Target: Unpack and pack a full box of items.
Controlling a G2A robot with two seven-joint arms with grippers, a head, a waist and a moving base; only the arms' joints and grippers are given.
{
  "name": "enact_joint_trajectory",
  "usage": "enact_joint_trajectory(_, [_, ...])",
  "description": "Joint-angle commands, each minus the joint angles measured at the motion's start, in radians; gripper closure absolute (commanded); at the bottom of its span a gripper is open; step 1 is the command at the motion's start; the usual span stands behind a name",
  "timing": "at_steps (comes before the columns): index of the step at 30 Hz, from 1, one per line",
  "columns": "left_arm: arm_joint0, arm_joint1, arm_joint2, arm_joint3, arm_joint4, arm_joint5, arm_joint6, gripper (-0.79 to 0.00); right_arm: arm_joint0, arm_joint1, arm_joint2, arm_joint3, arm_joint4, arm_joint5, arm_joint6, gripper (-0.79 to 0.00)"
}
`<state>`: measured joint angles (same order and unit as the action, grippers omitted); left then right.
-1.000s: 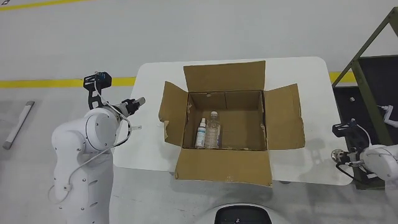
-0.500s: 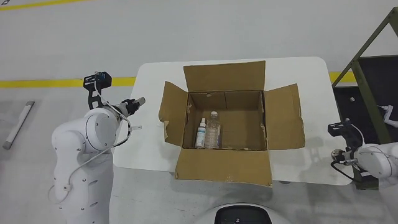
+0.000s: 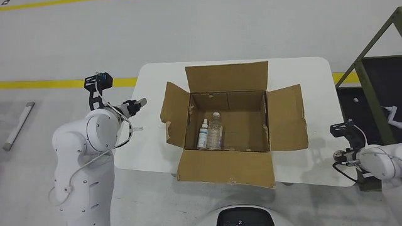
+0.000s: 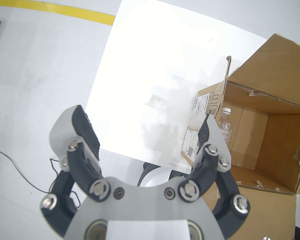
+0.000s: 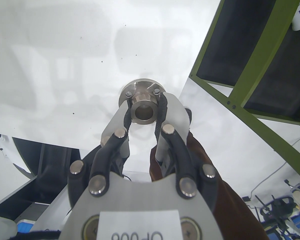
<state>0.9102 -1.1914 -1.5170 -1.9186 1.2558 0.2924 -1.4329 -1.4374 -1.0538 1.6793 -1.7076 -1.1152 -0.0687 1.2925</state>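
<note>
An open cardboard box (image 3: 232,77) stands in the middle of the white table (image 3: 151,138), all flaps folded out. Inside, near its left wall, are a small white spray bottle (image 3: 203,135) and a clear plastic bottle (image 3: 215,132). My left gripper (image 3: 137,104) hangs open and empty above the table's left edge; in its own view the left gripper (image 4: 145,121) frames bare table, with the box (image 4: 277,76) and the clear bottle (image 4: 225,126) to the right. My right gripper (image 5: 145,111) is closing on a small metal flanged fitting (image 5: 142,101), just inside the table's right edge, also seen as the right gripper (image 3: 341,157).
A green-framed rack (image 3: 377,81) with dark shelves stands close to the right arm, seen as the rack (image 5: 252,58) beside the fitting. A white tube (image 3: 19,125) lies on the floor far left. Bare table surface (image 4: 152,51) lies left of the box.
The right arm has shifted slightly left toward the table's right edge, now closing on the metal fitting. The left arm, box and bottles have not moved.
</note>
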Motion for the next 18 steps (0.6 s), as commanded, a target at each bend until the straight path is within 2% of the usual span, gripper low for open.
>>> enact_joint_trajectory(1, [0.0, 0.0, 0.0, 0.0, 0.0, 0.0, 0.0, -0.785, 0.0, 0.001, 0.02, -0.024, 0.027, 0.012, 0.004, 0.0])
enact_joint_trajectory(2, [0.0, 0.0, 0.0, 0.0, 0.0, 0.0, 0.0, -0.785, 0.002, 0.001, 0.034, -0.035, 0.05, 0.022, 0.006, 0.0])
enact_joint_trajectory(8, [0.0, 0.0, 0.0, 0.0, 0.0, 0.0, 0.0, -0.785, 0.047, -0.003, 0.218, -0.151, 0.436, 0.15, -0.001, 0.0])
enact_joint_trajectory(12, [0.0, 0.0, 0.0, 0.0, 0.0, 0.0, 0.0, -0.785, 0.073, -0.003, 0.308, -0.228, 0.641, 0.206, 0.0, 0.0])
enact_joint_trajectory(15, [0.0, 0.0, 0.0, 0.0, 0.0, 0.0, 0.0, -0.785, 0.112, -0.003, 0.332, -0.262, 0.824, 0.246, 0.009, 0.0])
enact_joint_trajectory(18, [0.0, 0.0, 0.0, 0.0, 0.0, 0.0, 0.0, -0.785, 0.157, -0.003, 0.287, -0.296, 0.96, 0.273, 0.019, 0.0])
